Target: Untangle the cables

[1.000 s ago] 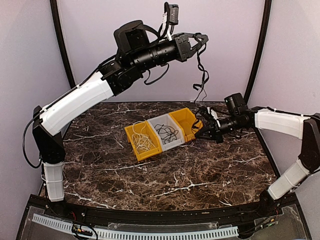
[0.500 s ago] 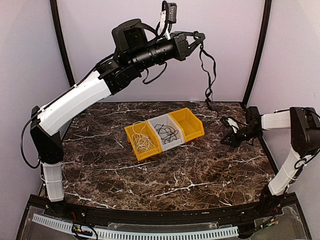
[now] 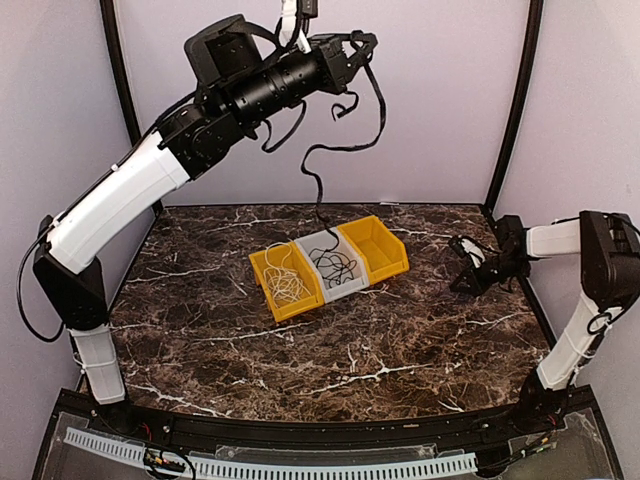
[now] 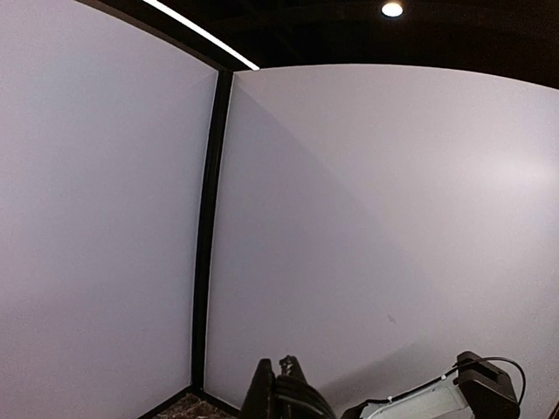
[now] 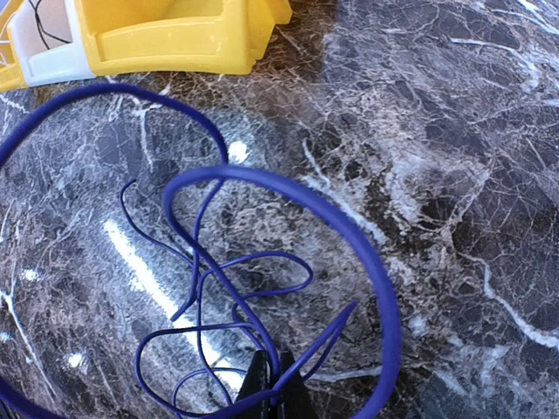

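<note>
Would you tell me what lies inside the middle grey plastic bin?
A tangle of thin black cable. Its knot hides how many cords.

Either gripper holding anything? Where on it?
Left gripper: black cable, pinched near its top end, rest hanging in the air. Right gripper: blue-looking cable, pinched among its loops; exact spot hidden.

Blue cable (image 5: pixel 253 175) — loops cropped left.
</note>
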`<state>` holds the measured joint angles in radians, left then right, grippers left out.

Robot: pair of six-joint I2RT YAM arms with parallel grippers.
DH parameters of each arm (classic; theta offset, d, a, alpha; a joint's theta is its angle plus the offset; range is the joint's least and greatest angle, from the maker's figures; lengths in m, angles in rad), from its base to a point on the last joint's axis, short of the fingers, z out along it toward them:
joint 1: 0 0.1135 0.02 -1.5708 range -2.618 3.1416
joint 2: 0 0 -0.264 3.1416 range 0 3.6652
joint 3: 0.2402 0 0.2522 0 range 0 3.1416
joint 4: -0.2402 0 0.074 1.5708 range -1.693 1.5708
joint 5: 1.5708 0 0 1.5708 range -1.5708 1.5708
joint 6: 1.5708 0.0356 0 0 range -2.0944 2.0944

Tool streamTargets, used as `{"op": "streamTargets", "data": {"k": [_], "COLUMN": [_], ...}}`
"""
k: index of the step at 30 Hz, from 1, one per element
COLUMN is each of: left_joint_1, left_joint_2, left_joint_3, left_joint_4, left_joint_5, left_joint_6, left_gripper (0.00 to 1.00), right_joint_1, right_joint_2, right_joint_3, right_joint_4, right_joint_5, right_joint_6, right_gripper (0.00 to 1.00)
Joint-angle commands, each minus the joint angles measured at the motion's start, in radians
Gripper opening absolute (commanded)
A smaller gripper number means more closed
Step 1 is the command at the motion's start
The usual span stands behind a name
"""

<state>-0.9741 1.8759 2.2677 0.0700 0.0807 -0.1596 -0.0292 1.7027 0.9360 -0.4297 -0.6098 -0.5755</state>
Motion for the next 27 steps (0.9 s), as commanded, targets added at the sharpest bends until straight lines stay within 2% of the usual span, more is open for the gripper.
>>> {"op": "streamTargets", "data": {"k": [1, 6, 10, 21, 27], "left_joint_1": [0.027, 0.098, 0.159, 0.255, 0.260], "left_joint_2": [0.033, 0.037, 0.055, 0.106, 0.106], "left_joint_3": [0.005, -0.091, -0.164, -0.344, -0.342], "left_joint_4": [-0.125, -0.106, -0.060, 0.048, 0.052], "left_joint_5": [-0.109, -0.086, -0.015, 0.067, 0.093], "left_joint_6": [-0.018, -0.099, -0.165, -0.286, -0.296], "left_gripper": [0.00, 0.00, 0.00, 0.00, 0.00], "right_joint_1": [0.002, 0.023, 0.085, 0.094, 0.095], "right_joint_2": [-0.071, -0.165, -0.212, -0.205, -0.198], "right_joint_3": [0.027, -0.010, -0.056, -0.076, -0.077], "right_joint_4": [-0.114, -0.151, -0.130, -0.112, -0.106], "right_joint_5": [-0.052, -0.066, -0.051, -0.046, -0.051], "right_joint_6": [-0.059, -0.069, -0.062, -0.055, -0.050], "right_gripper": [0.00, 0.00, 0.00, 0.00, 0.00]}}
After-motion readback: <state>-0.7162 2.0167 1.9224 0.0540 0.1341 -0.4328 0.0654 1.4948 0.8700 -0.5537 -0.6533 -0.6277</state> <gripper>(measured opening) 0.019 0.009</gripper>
